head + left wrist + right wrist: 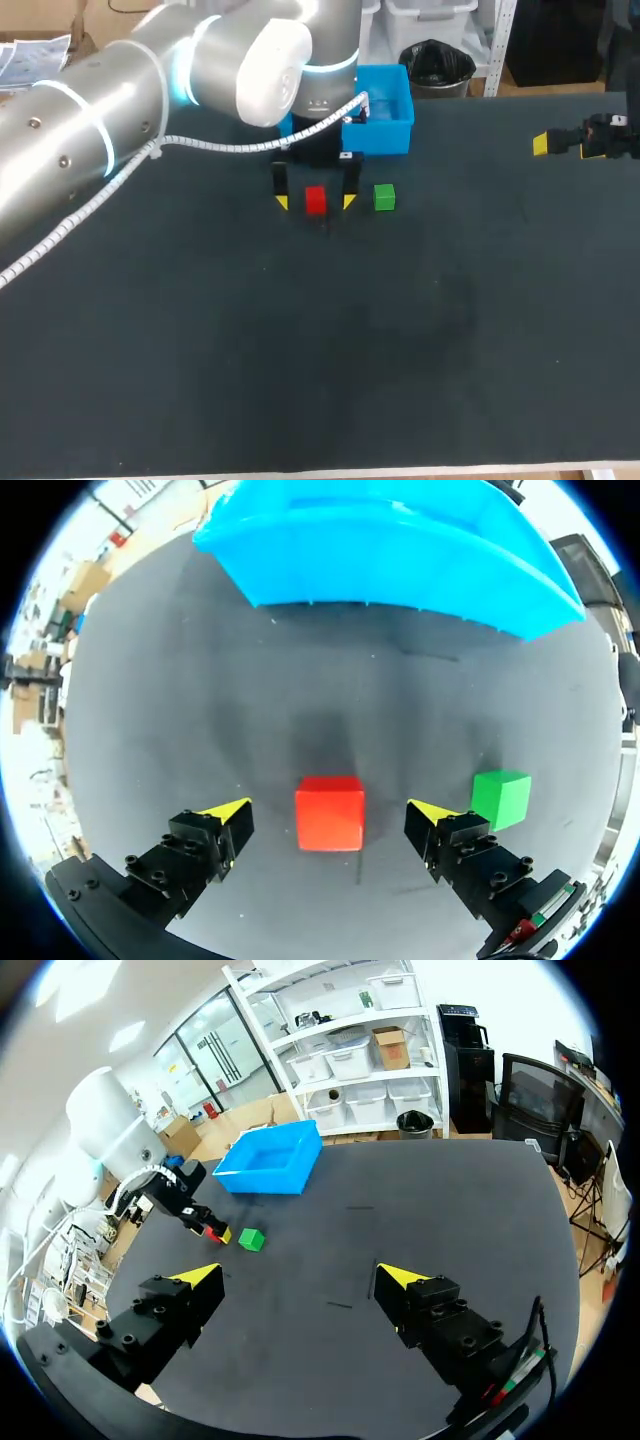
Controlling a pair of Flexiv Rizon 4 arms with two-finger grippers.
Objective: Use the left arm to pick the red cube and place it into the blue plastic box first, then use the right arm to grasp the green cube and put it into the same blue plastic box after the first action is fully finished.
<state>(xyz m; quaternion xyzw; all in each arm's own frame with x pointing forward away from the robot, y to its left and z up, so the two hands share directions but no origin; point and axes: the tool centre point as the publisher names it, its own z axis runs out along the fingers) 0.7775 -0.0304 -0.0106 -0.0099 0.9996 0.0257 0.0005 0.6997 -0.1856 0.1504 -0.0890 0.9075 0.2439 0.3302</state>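
Box: ahead of left jaws.
Left jaws: open, straddling red cube, not touching.
Right jaws: open, empty, well apart.
Green cube: just outside left jaws.
Grasp: close squarely on centred cube; avoid green cube.

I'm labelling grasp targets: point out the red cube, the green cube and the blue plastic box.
red cube [329,814], left wrist view, its middle.
green cube [500,800], left wrist view, its middle.
blue plastic box [385,138], head view, front wall.

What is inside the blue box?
Inside the blue box only its floor shows, no cube. Its near wall hides a strip; the left arm covers a corner from above.
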